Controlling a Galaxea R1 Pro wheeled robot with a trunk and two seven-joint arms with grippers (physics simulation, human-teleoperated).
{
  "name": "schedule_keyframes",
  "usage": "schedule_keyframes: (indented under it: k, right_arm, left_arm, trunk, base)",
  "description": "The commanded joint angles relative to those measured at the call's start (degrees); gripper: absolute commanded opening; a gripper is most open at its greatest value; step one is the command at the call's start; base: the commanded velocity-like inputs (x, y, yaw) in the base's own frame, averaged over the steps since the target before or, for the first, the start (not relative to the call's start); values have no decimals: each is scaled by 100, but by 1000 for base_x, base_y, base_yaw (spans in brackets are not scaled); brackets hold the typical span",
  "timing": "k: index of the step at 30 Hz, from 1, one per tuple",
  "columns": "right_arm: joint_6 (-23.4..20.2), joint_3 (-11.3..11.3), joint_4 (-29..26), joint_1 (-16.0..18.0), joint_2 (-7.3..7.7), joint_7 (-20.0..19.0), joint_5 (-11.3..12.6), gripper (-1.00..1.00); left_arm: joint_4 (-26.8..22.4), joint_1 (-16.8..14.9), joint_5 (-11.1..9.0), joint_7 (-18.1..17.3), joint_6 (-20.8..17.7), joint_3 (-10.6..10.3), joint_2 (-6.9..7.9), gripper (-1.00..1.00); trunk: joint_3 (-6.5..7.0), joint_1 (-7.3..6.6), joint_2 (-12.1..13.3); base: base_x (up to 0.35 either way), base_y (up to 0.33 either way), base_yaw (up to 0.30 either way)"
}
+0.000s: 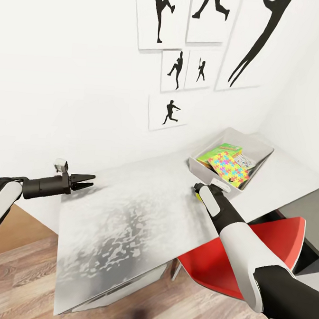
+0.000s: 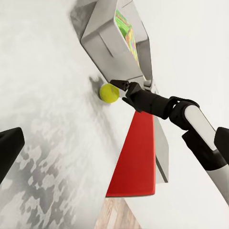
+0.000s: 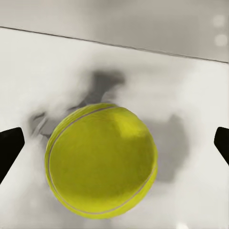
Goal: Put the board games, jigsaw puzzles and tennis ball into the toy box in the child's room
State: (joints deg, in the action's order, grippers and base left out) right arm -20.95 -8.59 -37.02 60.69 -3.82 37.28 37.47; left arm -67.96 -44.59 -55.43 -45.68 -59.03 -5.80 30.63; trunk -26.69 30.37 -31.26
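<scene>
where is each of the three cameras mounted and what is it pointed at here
Head view: from the robot's head, down over the light grey table and shallow grey toy box; both arms show.
Left wrist view: on the left arm, looking across the table at the right gripper; two dark fingertips show.
Right wrist view: on the right arm, close on the small yellow-green tennis ball; two fingertips show.
Shared: both wrist views show the ball.

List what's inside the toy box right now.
In the toy box: a multicoloured jigsaw puzzle on top, a yellow-green game box and another printed box partly under it. Anything deeper is covered.
</scene>
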Motion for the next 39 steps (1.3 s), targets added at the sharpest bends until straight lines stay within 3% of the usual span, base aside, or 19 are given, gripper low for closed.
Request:
schedule_keyframes:
  k: [1,26,39]
  right_arm:
    - [-23,-22,-7,4,4,43,33,100]
    - [-40,-26,-5,4,-4,43,36,100]
    - [-43,-21,8,4,-4,43,41,100]
  left_arm:
    - [3,-6,-3,-18,-20,-8,5,100]
    - [2,-6,-4,-20,-38,-3,5,100]
    - [2,-6,-4,-19,-34,-1,5,100]
  trunk:
    - [-8,2,-8]
    - [-10,2,-8]
    - [-98,2,-8]
  base:
    - [-2,0,0]
    - [0,0,0]
    - [0,0,42]
